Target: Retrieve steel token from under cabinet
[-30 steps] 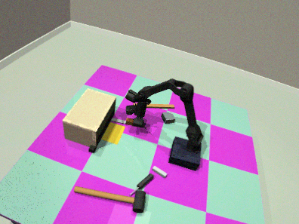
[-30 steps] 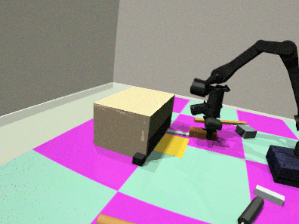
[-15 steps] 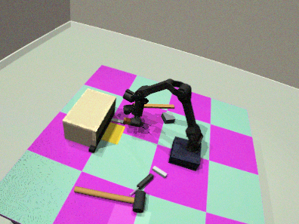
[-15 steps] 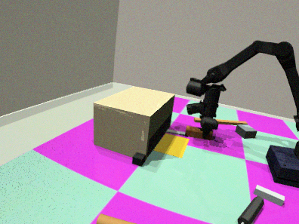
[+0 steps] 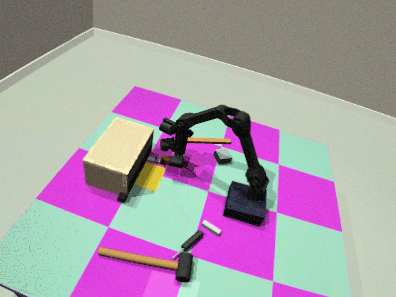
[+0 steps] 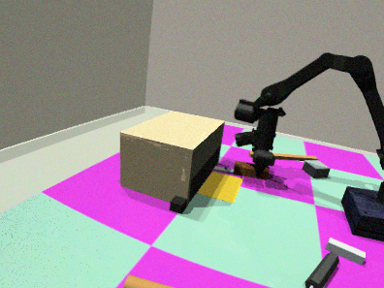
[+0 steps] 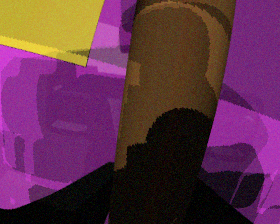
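The beige cabinet [image 5: 120, 144] [image 6: 170, 135] stands at the left, with a dark slotted front facing the arm. The yellow marked area [image 5: 151, 178] [image 6: 223, 188] [image 7: 45, 25] lies in front of it. My gripper [image 5: 176, 162] [image 6: 263, 167] [image 7: 150, 177] is low over the table, shut on the brown handle [image 5: 165, 159] [image 6: 243, 169] [image 7: 170, 60] of a tool. The tool's thin grey shaft [image 5: 154, 159] [image 6: 224, 169] points at the cabinet's front, beyond the far end of the marked area; its tip is hidden there. I cannot make out the token in any view.
A wooden stick [image 5: 210, 140] [image 6: 291, 157] and a grey block [image 5: 223, 155] [image 6: 316, 169] lie near the gripper. A small black block [image 5: 122, 197] [image 6: 177, 204] is at the cabinet's near corner. A white bar [image 5: 211, 227] [image 6: 346, 251], a dark-handled tool [image 5: 192, 240] [image 6: 324, 270] and a hammer [image 5: 140, 259] lie nearer the camera.
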Available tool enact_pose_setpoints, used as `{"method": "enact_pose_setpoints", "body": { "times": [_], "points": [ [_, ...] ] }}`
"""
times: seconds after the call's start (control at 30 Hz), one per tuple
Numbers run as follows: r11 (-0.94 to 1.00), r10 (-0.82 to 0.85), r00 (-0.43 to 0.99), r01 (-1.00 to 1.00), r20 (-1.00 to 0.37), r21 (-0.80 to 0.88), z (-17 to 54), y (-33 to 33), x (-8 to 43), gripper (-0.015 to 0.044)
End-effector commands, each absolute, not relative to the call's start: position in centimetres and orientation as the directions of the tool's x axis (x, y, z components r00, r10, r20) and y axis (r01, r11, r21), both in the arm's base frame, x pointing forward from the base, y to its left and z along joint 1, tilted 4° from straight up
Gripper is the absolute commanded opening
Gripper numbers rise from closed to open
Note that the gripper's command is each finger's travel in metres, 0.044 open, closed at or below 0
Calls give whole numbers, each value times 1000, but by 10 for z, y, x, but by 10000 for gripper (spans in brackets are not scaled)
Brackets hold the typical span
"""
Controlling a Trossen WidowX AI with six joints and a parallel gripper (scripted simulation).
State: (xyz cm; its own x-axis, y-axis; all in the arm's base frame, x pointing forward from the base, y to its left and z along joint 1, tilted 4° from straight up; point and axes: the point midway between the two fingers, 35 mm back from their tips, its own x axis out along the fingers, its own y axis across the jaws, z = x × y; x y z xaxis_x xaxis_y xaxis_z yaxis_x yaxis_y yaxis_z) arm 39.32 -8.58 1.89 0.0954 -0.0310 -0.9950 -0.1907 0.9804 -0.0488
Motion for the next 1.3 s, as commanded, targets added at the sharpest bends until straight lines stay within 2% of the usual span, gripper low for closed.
{"method": "enact_pose_setpoints", "body": {
  "times": [0.0,1.27],
  "points": [
    [981,-33,98,-186,-995,-51,20,-85,399,0],
    [981,-31,99,-186,-995,-49,19,-57,410,0]
  ]
}}
